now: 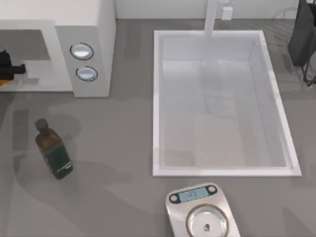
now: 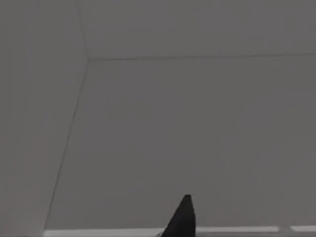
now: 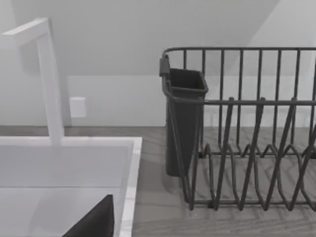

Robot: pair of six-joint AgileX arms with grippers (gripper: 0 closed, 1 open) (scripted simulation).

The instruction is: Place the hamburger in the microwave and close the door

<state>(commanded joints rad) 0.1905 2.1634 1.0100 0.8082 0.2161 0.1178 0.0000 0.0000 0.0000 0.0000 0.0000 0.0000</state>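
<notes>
The white microwave (image 1: 91,29) stands at the table's back left, its two round dials (image 1: 82,51) on the pale panel. Its cavity (image 1: 24,44) is open towards the front, and the door is out of view. My left gripper (image 1: 10,66) reaches into that cavity at the picture's left edge. The left wrist view looks at the bare grey inner walls (image 2: 197,138), with a black tip of the gripper (image 2: 181,217) low in the picture. A small orange patch (image 1: 2,82) lies just under the gripper; I cannot tell whether it is the hamburger.
A white sink (image 1: 156,98) with a tap (image 1: 212,17) takes the middle and right. A dark bottle (image 1: 53,153) stands at front left and a silver scale (image 1: 202,212) at the front. My right arm (image 1: 302,34) is out of the top view, facing a wire dish rack (image 3: 247,138).
</notes>
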